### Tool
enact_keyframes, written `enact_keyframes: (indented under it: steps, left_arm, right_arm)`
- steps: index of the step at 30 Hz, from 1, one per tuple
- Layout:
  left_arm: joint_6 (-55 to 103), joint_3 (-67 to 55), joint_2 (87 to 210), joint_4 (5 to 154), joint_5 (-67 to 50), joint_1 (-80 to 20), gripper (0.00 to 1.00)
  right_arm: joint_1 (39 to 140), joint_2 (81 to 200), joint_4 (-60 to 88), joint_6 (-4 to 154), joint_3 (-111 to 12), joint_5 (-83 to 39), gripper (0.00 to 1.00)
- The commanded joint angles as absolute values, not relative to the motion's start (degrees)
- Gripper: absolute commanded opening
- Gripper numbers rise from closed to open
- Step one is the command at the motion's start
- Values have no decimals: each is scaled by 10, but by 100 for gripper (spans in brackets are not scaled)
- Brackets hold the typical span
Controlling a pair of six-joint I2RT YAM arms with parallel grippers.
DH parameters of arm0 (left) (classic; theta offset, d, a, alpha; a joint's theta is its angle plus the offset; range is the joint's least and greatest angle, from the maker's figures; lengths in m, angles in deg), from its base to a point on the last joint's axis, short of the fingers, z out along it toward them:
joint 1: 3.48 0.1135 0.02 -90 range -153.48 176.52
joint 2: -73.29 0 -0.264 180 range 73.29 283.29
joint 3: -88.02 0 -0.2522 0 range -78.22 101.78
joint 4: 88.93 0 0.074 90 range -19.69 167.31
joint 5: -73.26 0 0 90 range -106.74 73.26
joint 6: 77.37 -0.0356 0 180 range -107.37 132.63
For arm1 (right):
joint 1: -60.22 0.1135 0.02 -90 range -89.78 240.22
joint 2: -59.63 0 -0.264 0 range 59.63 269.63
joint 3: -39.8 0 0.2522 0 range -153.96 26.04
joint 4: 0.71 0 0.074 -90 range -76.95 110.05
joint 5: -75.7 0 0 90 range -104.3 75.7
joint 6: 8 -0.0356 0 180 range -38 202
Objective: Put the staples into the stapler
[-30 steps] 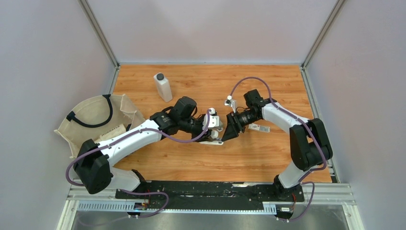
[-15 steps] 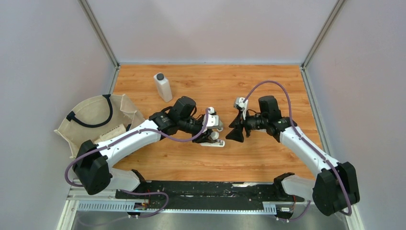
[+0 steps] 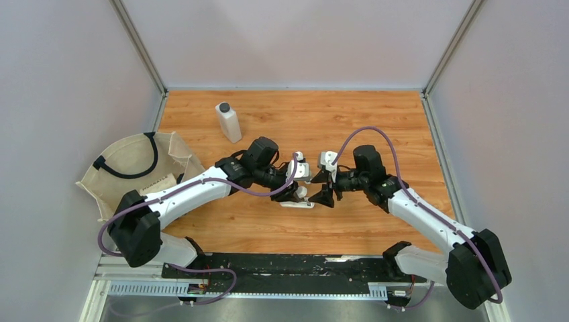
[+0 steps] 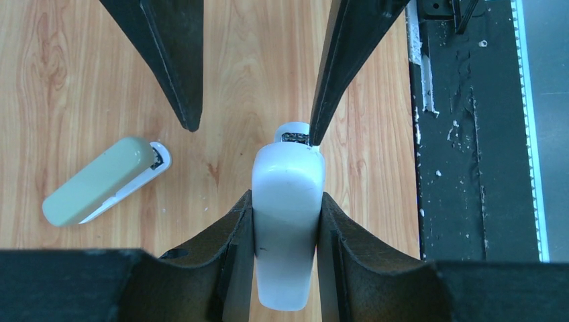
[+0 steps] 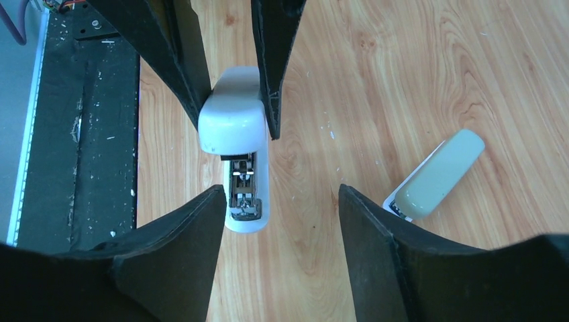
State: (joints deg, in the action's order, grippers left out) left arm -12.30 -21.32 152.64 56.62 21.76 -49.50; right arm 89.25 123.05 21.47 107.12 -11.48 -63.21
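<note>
Arms reach in from both sides and meet in the middle of the brown wooden tabletop (image 3: 376,127). The left pincer (image 4: 287,196) is clamped on the white stapler (image 5: 231,121). Its two black fingers (image 4: 225,235) press on the stapler's sides. The stapler sits at the middle of the tabletop, a bit toward the near edge, between the two pincers. Its front end points at the right pincer (image 5: 280,191). A shiny metal track (image 5: 245,188) shows at that front end, under the white top. I cannot tell if anything lies in the track.

The right pincer has its fingers apart and holds nothing. The front end of the white stapler lies between them, close to one finger. I cannot tell if that finger touches it.

A pale green stapler (image 4: 100,181) lies flat on the wood near the white one, and nothing touches it. A white bottle (image 3: 228,122) with a dark cap stands farther back on the left. A cloth bag (image 3: 134,157) with black handles lies at the left edge of the tabletop.
</note>
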Motion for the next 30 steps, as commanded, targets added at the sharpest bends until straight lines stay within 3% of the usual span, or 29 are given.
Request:
enact_keyframes:
  steps: [1,3,20,30]
  left_arm:
    - [-117,-209,1525,594,232,-495,0]
    - [-115,-209,1523,599,234,-494,0]
    - [-95,-213,1541,625,242,-478,0]
    - [-86,-213,1537,632,254,-471,0]
  right_arm:
    - [905,1253,181,1097,-121,-629,61]
    - [906,1261,183,1099,-118,-632,56]
    - [920,1277,203,1099,-123,-668,51]
    - [921,1304,202,1099,-125,-663,41]
